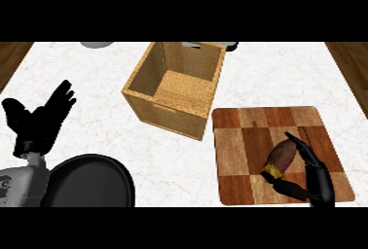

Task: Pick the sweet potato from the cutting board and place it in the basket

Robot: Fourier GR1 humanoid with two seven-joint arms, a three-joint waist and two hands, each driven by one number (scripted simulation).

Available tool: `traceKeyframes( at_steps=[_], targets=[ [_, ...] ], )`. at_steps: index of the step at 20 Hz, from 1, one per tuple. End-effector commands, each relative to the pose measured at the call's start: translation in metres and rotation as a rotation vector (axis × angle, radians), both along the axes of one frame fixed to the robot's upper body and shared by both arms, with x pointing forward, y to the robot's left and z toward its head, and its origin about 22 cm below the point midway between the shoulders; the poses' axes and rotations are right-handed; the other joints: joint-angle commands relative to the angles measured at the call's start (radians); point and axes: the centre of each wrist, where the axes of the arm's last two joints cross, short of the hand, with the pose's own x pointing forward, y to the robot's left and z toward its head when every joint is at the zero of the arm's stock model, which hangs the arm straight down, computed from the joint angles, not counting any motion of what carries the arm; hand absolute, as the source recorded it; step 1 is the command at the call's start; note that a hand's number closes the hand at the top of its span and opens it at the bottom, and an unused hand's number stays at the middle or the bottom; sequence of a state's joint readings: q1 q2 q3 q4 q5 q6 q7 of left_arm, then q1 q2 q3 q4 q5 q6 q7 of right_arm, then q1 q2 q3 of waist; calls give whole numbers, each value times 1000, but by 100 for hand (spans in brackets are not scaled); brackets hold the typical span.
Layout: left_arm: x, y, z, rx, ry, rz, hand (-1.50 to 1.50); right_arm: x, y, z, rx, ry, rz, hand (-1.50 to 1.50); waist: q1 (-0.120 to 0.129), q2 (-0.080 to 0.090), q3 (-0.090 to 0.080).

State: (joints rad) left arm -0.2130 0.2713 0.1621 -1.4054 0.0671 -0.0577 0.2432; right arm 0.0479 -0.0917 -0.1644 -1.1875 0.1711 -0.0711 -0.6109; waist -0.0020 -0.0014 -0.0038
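The brown sweet potato [281,155] lies slanted on the checkered wooden cutting board [248,131] at the right. My right hand [315,181] comes in from the lower edge and wraps it: the fingers [304,153] curve along its right side up to its far tip, and the thumb [285,185] presses its near, yellowish end. The potato still rests on the board. The woven basket [176,104] stands left of the board, tilted, its open inside in view with nothing in it. My left hand [37,121] rests open at the far left, fingers up.
A black round plate [90,181] sits at the lower left beside my left forearm. A grey object [97,44] and a dark one [231,46] peek in at the counter's far edge. Wood floor borders the white counter on both sides.
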Motion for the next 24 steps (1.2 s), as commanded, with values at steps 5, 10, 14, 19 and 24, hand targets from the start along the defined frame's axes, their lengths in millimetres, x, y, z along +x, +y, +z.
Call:
traceKeyframes(
  at_steps=[5, 10, 14, 19, 24],
  targets=[
    [7, -1, 12, -4, -23, -14, 0, 29, 27, -13, -67, -15, 23, 150, 4, 2, 4],
    [-13, -4, -8, 19, -5, -14, 0, 10, 18, -5, -107, 8, 40, 150, 2, 1, 4],
    [7, -17, 4, -5, -25, -71, 0, 16, 124, -13, -349, 85, 249, 150, 82, 16, -10],
    [10, -27, 4, 14, -16, -117, 0, 16, 154, -10, -478, 135, 334, 150, 145, 22, -15],
    [16, -37, 7, 9, -23, -142, 0, 12, 193, 8, -456, 166, 359, 150, 152, 16, 2]
  ],
)
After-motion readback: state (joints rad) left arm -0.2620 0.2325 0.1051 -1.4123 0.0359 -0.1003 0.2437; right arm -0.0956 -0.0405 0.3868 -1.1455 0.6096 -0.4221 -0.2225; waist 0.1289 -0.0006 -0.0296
